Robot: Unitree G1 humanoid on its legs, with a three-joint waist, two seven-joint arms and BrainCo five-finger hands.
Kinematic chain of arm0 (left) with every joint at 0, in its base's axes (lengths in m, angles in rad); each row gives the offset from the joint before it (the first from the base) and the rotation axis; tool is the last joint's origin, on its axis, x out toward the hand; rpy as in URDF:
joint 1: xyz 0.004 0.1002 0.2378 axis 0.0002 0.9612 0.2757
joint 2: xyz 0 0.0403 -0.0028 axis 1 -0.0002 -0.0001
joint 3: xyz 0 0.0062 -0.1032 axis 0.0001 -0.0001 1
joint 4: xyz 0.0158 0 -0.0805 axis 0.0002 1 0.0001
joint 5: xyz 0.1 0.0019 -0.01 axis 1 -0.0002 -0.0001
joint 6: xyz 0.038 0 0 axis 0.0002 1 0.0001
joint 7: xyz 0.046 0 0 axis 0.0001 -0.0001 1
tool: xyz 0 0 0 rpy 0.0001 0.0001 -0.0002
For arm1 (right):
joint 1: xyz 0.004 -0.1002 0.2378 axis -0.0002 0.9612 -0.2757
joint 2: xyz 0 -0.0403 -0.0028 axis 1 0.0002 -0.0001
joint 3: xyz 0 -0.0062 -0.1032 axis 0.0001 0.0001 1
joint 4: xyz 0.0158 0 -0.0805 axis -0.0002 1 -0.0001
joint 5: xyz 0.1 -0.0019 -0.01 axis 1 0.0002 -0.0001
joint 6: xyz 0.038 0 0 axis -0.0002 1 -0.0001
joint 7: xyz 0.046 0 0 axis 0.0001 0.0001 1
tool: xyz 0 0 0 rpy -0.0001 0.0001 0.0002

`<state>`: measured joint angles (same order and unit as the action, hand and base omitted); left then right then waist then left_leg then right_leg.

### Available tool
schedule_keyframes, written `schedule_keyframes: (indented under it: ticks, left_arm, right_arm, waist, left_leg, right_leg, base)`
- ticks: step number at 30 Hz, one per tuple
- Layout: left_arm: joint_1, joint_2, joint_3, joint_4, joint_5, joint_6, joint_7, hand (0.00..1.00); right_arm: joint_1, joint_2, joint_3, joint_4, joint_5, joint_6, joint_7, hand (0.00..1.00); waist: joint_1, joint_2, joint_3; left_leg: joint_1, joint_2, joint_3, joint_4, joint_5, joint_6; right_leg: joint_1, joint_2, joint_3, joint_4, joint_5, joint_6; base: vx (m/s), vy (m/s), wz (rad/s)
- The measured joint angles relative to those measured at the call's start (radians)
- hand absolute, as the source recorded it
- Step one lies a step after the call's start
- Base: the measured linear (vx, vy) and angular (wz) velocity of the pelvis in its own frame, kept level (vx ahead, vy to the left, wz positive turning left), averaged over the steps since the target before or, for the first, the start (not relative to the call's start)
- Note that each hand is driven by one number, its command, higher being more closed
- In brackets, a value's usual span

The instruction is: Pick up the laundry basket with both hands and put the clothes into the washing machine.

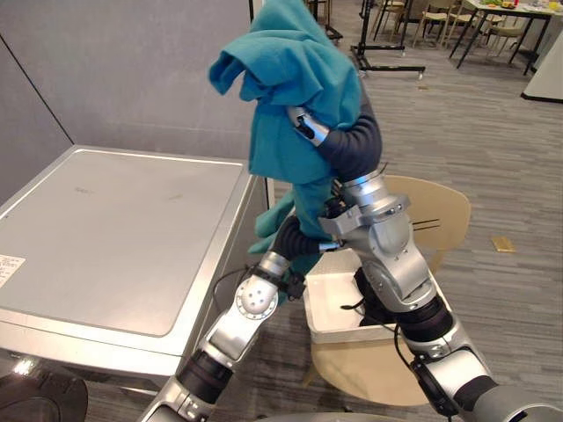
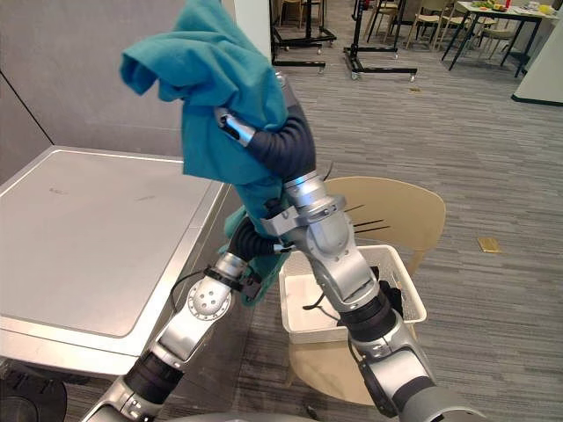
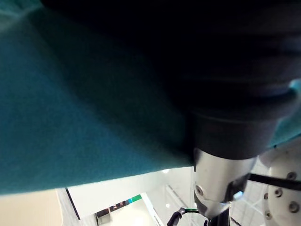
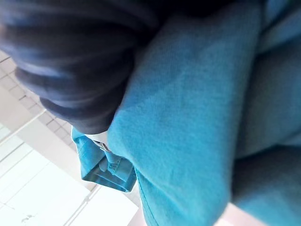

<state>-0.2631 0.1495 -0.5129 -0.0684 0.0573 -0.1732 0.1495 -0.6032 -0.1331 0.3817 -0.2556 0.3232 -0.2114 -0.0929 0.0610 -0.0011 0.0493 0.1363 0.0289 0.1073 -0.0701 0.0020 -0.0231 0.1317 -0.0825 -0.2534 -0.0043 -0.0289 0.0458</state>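
One washing machine [image 1: 123, 229] at nine o'clock, round front door open. That is likely the way in for the clothes. Left hand [image 1: 294, 237] low near six o'clock, buried in the cloth's tail; grip cannot be told. Teal cloth [image 1: 290, 79] held high at twelve o'clock, right hand [image 1: 310, 127] clenched on its fold. Step: carrying clothes to the machine. Next move calls for a swing toward nine o'clock. White basket [image 1: 330, 308] at five o'clock, on a chair [image 1: 440, 215]. Tables [image 1: 515, 9] far off, one o'clock.

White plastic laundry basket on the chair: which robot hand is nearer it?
Left. The left robot hand is low beside the white plastic laundry basket, in the teal cloth; the right robot hand is raised high above it.
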Motion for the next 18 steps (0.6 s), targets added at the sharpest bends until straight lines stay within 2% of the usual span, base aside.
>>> schedule_keyframes:
  ticks: [5, 6, 10, 13, 16, 17, 18]
  left_arm:
    - [-0.002, -0.007, 0.002, 0.021, 0.003, 0.0, 0.029, 1.0]
    - [-0.001, -0.007, 0.002, 0.024, 0.003, 0.0, 0.03, 1.0]
    - [0.018, -0.007, 0.017, 0.024, -0.004, 0.0, 0.032, 1.0]
    - [0.099, -0.008, 0.075, -0.007, -0.008, 0.002, 0.03, 1.0]
    - [0.202, -0.008, 0.118, -0.084, -0.007, 0.003, 0.027, 1.0]
    - [0.236, -0.008, 0.133, -0.106, -0.007, 0.003, 0.026, 1.0]
    - [0.247, -0.008, 0.14, -0.115, -0.007, 0.003, 0.026, 1.0]
  right_arm:
    - [-0.001, 0.0, 0.005, 0.0, 0.03, -0.011, -0.001, 1.0]
    - [0.0, 0.0, 0.009, 0.0, 0.03, -0.011, 0.0, 0.0]
    - [0.042, -0.01, -0.009, -0.001, 0.029, -0.018, 0.007, 0.0]
    - [0.135, -0.016, -0.067, -0.023, 0.018, -0.018, 0.009, 0.0]
    - [0.232, -0.046, -0.133, -0.068, -0.042, -0.018, 0.008, 0.0]
    - [0.27, -0.073, -0.182, -0.082, -0.108, -0.018, 0.006, 0.0]
    - [0.282, -0.083, -0.205, -0.088, -0.126, -0.018, 0.005, 0.0]
  waist:
    - [-0.018, -0.001, -0.001]
    - [-0.018, -0.001, -0.001]
    - [-0.024, -0.002, -0.001]
    - [-0.024, -0.002, -0.001]
    - [-0.02, -0.002, -0.001]
    - [-0.021, -0.002, -0.001]
    - [-0.022, -0.002, -0.001]
  left_leg:
    - [-0.001, -0.001, 0.013, -0.001, 0.0, 0.0]
    - [-0.002, -0.001, 0.024, -0.002, 0.0, 0.0]
    - [0.0, 0.004, 0.033, -0.002, 0.0, 0.0]
    - [0.001, 0.006, 0.038, -0.004, 0.0, 0.0]
    - [0.0, 0.006, 0.047, -0.014, 0.0, 0.0]
    - [0.003, 0.005, 0.05, -0.018, 0.0, 0.0]
    - [0.003, 0.005, 0.052, -0.019, 0.0, 0.0]
  right_leg:
    - [-0.01, 0.0, 0.017, 0.0, 0.004, 0.0]
    - [-0.015, 0.002, 0.029, 0.0, 0.008, 0.0]
    - [-0.018, 0.005, 0.041, -0.001, 0.012, 0.001]
    - [-0.021, 0.008, 0.047, -0.001, 0.013, 0.001]
    - [-0.031, 0.011, 0.057, -0.001, 0.013, 0.001]
    - [-0.032, 0.011, 0.061, -0.002, 0.013, 0.002]
    - [-0.032, 0.011, 0.062, -0.003, 0.013, 0.002]
  base:
    - [-0.02, -0.003, -0.1]
    - [-0.04, -0.001, -0.22]
    - [-0.04, -0.014, -0.1]
    - [-0.04, -0.014, -0.05]
    - [0.0, -0.012, -0.1]
    - [0.01, -0.007, -0.07]
    - [0.02, -0.007, -0.08]
